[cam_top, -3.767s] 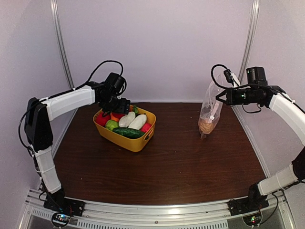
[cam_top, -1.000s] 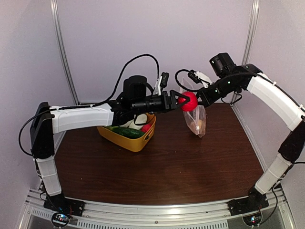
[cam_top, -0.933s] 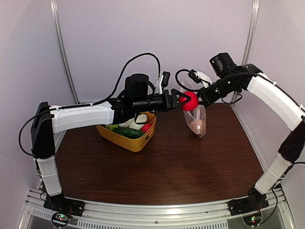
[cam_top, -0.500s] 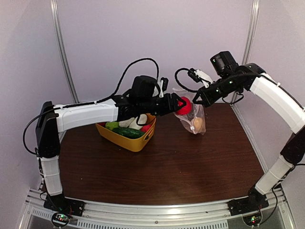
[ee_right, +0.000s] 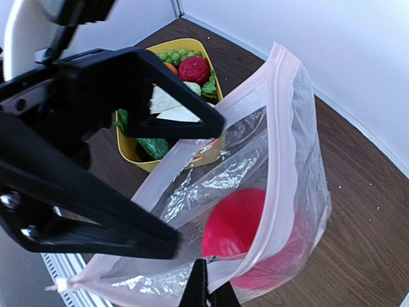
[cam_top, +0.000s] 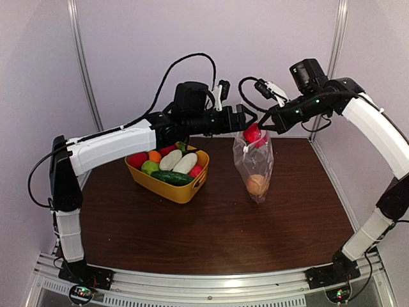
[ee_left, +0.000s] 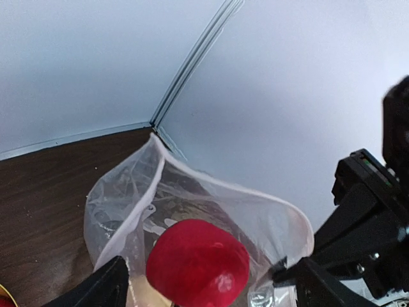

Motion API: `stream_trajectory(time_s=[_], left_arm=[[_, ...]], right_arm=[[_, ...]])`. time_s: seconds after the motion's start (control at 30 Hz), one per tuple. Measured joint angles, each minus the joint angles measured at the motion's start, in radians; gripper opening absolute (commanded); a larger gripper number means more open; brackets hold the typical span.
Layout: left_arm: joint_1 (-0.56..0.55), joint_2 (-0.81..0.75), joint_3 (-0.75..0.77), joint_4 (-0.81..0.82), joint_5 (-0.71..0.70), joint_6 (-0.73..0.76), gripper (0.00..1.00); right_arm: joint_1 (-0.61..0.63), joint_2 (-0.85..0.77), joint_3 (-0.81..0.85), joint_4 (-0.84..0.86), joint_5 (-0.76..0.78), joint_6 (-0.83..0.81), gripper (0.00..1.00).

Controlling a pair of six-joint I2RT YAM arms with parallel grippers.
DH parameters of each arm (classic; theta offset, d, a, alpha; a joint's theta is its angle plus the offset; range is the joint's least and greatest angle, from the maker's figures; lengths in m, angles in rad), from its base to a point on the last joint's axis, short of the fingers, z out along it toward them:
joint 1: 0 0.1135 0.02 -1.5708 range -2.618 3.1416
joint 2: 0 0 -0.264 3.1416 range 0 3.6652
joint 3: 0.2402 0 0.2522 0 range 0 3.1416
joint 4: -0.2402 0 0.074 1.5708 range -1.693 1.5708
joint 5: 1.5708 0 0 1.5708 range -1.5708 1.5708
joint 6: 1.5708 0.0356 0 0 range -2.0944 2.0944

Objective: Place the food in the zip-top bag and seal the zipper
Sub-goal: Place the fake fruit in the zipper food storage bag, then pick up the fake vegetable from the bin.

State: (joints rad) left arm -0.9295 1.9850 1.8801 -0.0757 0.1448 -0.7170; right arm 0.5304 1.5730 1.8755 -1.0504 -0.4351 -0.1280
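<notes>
Overhead view: L arm (cam_top: pixel 115 144) reaches across above the bench (cam_top: pixel 223 230) to a clear dotted zip-top bag (cam_top: pixel 254 160), which R arm (cam_top: pixel 374 128) holds up by its rim. R fingers (cam_top: pixel 268 123) are clenched on the bag's top edge, right at the pinkish zipper (ee_right: pixel 285 137); the mouth gapes open. L fingers (cam_top: pixel 249 120) are spread wide just above the mouth, grasping nothing. Half a sec earlier they pinched a red food piece (cam_top: pixel 254 133) at the opening. Now it's let go and sits in the bag's upper part, clear of both fingers in L wrist view. The bag slanted toward L arm then; now it hangs straight, w/ a yellow-tan piece (cam_top: pixel 257 184) low inside. Can't tell if the bag's bottom touches the bench. Yellow tub (cam_top: pixel 185 192), earlier partly hidden behind L arm, now shows fully at left. It holds more food, incl. a dark cucumber (cam_top: pixel 171 177) and two white pieces (cam_top: pixel 179 161).
</notes>
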Motion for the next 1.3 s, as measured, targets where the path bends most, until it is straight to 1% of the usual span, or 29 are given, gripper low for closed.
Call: stream_trajectory(time_s=[0.2,0.33,0.43,0.53,0.6,0.73,0.9,0.97,1.03,1.13,1.3], left_arm=[[0.0,-0.082,-0.024,-0.027,-0.002,0.068,0.94],[0.0,-0.158,-0.074,-0.032,0.017,0.114,0.93],[0.0,-0.225,-0.115,-0.069,-0.001,0.158,0.92],[0.001,-0.293,-0.168,-0.138,-0.062,0.212,0.93],[0.003,-0.324,-0.2,-0.192,-0.117,0.243,0.92],[0.02,-0.352,-0.27,-0.317,-0.229,0.286,0.92],[0.06,-0.346,-0.352,-0.489,-0.353,0.3,0.9],[0.076,-0.344,-0.378,-0.543,-0.39,0.3,0.9],[0.09,-0.341,-0.39,-0.581,-0.41,0.3,0.9],[0.127,-0.34,-0.402,-0.613,-0.418,0.299,0.85],[0.228,-0.338,-0.402,-0.623,-0.373,0.311,0.81]], right_arm=[[-0.089,0.008,0.007,-0.001,-0.017,0.003,0.0],[-0.144,0.029,0.009,0.002,-0.021,0.004,0.0],[-0.195,0.048,0.025,0.003,-0.008,0.0,0.0],[-0.235,0.05,0.038,0.011,0.056,-0.019,0.0],[-0.246,0.044,0.039,0.029,0.132,-0.043,0.0],[-0.245,0.034,0.043,0.049,0.252,-0.087,0.0],[-0.232,0.023,0.058,0.066,0.328,-0.12,0.0],[-0.205,0.02,0.05,0.08,0.344,-0.132,0.0],[-0.161,0.017,0.019,0.095,0.346,-0.137,0.0],[-0.107,0.021,-0.06,0.106,0.317,-0.135,0.0],[-0.091,0.045,-0.142,0.104,0.256,-0.125,0.0]])
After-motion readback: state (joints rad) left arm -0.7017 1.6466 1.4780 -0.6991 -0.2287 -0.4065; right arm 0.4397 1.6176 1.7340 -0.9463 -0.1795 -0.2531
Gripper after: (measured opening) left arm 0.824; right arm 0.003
